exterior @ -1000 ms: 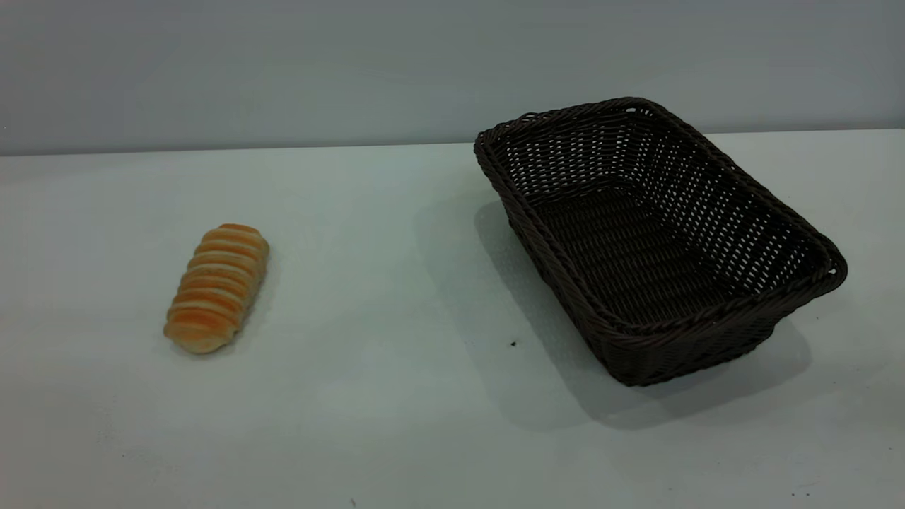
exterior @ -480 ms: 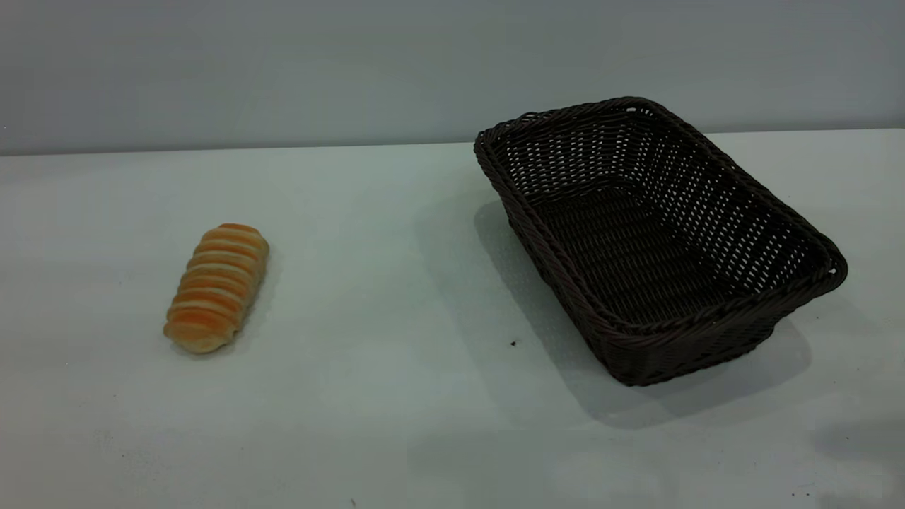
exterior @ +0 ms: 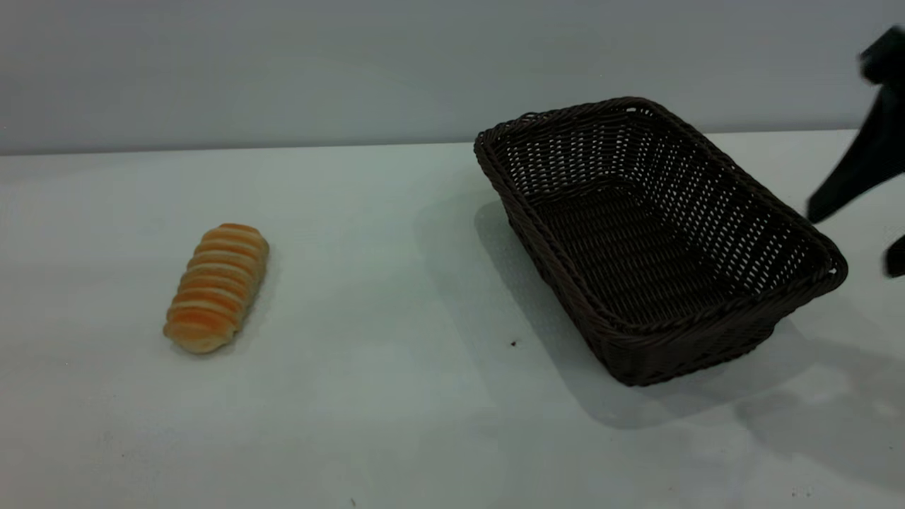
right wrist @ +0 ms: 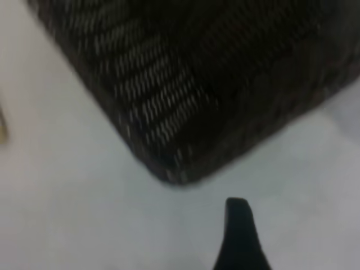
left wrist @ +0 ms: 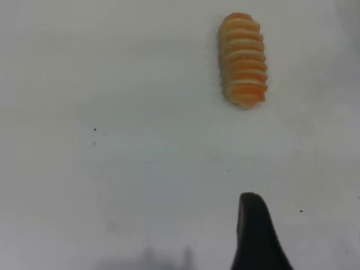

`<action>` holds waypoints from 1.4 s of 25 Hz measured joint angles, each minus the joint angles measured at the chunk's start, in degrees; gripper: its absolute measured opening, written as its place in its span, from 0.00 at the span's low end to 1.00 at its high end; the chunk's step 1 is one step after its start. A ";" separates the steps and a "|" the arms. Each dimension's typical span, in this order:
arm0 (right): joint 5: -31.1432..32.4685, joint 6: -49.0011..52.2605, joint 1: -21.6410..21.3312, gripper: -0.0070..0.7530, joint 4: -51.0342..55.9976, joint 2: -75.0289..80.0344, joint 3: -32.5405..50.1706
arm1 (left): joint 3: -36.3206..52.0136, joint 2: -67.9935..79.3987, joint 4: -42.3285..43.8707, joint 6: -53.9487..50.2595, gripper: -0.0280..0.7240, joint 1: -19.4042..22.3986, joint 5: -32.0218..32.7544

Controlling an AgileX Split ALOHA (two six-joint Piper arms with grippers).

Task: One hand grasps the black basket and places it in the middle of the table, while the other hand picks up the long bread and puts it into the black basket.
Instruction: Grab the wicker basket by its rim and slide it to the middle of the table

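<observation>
Right gripper point(exterior: 866, 177) enters at the far right edge of the ext. view, above the table point(exterior: 396, 367) and just beside the basket point(exterior: 654, 240), off its right long side; no contact seen. Two dark finger shapes show there w/ a gap between them, so jaws read as spread, nothing in them. In the right wrist view only one finger point(right wrist: 241, 236) shows, w/ the basket's corner point(right wrist: 169, 140) beyond it (blurred, weave barely readable).

Left gripper: not in the ext. view. Its wrist view shows one dark finger point(left wrist: 256, 236) above bare table point(left wrist: 112, 169), bread point(left wrist: 243, 59) well apart from it. Second finger out of shot, but the jaws are parted.

Basket: right half of the table, set at an angle, one short end toward the back wall, other toward the camera. Upright, nothing inside.

Bread point(exterior: 217, 286): left half of the table, well apart from the basket, lying flat, slightly angled. Untouched.

Table: a small dark speck point(exterior: 513, 344) near the basket's near left side.
</observation>
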 joint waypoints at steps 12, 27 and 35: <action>-8.59 -0.12 0.00 0.75 11.71 11.67 -0.10 | 0.00 0.00 0.05 0.00 0.66 0.00 0.02; -18.30 -11.21 4.69 0.47 30.53 30.40 -7.13 | 0.00 0.00 0.05 0.00 0.66 0.00 -0.72; -15.26 -17.54 4.69 0.35 29.18 27.77 -7.72 | 0.00 0.00 0.10 0.00 0.66 0.00 -0.66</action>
